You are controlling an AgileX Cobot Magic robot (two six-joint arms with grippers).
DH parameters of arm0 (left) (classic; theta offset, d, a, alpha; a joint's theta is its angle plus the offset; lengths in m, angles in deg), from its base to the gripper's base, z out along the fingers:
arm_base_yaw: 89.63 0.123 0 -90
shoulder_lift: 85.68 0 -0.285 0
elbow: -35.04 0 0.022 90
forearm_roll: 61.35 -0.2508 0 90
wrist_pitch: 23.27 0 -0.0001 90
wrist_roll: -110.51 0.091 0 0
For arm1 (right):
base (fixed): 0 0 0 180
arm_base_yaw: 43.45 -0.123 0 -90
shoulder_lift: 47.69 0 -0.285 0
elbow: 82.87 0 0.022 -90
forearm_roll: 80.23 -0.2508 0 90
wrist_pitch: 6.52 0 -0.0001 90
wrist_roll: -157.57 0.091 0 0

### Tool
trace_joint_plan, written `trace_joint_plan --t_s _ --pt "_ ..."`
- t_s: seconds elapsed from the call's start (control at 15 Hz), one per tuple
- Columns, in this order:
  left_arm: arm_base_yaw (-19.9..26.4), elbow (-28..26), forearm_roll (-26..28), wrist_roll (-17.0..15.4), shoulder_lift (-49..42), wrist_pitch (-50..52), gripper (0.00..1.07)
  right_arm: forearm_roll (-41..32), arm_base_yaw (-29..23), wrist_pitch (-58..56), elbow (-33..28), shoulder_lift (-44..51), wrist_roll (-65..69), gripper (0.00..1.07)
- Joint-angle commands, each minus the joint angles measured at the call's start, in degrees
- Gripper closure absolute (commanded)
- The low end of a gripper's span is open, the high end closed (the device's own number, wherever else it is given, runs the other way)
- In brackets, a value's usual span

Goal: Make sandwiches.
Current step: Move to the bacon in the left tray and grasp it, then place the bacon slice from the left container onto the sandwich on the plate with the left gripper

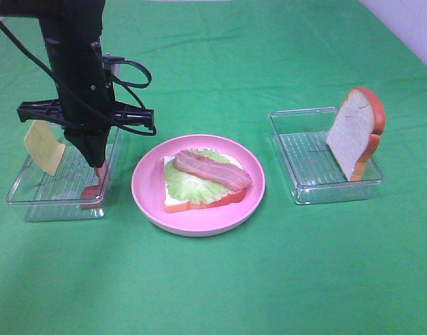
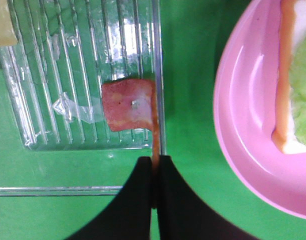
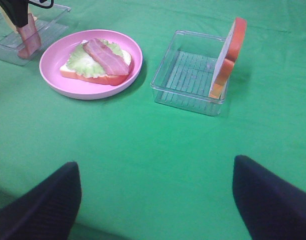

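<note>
While the left gripper [image 2: 155,167] pinches a bacon strip [image 2: 128,107] at the edge of the left tray [image 2: 68,60] (fingers [image 2: 133,205] closed tight on it), the right gripper [image 3: 155,170] hangs wide open and empty above the green cloth [image 3: 143,135]. The half-built sandwich [image 1: 199,187] lies on the pink plate [image 1: 147,194].

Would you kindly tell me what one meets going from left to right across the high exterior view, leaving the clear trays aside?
The cheese slice → the bacon strip, pinched by the shut left tool → the pink plate → the upright bread slice.
</note>
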Motion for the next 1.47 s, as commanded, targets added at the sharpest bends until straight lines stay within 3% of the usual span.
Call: trace_joint_plan --t_s 0.07,0.6,0.8,1.27,1.33,1.47 --pt "-0.17 0.46 -0.40 0.11 0.23 0.17 1.07 0.34 -0.17 0.06 -0.17 1.32 0.46 0.31" --pt "-0.17 -1.66 1.83 2.23 -5.90 0.29 1.07 0.34 -0.17 0.06 -0.17 1.32 0.46 0.31" --pt "-0.17 -3.78 6.70 4.93 -8.65 1.72 1.07 0.34 -0.17 0.06 -0.17 1.32 0.46 0.31" --pt "-0.17 -4.98 35.87 22.52 -8.48 13.06 1.07 0.34 -0.17 0.06 -0.17 1.32 0.46 0.31" --pt "-0.29 -4.98 44.35 27.90 -6.42 13.46 1.07 0.34 -0.17 0.06 -0.17 1.32 0.46 0.31" --pt "-0.86 -4.98 50.19 30.88 -3.67 13.75 1.07 0.34 -0.17 0.06 -0.17 1.32 0.46 0.31"
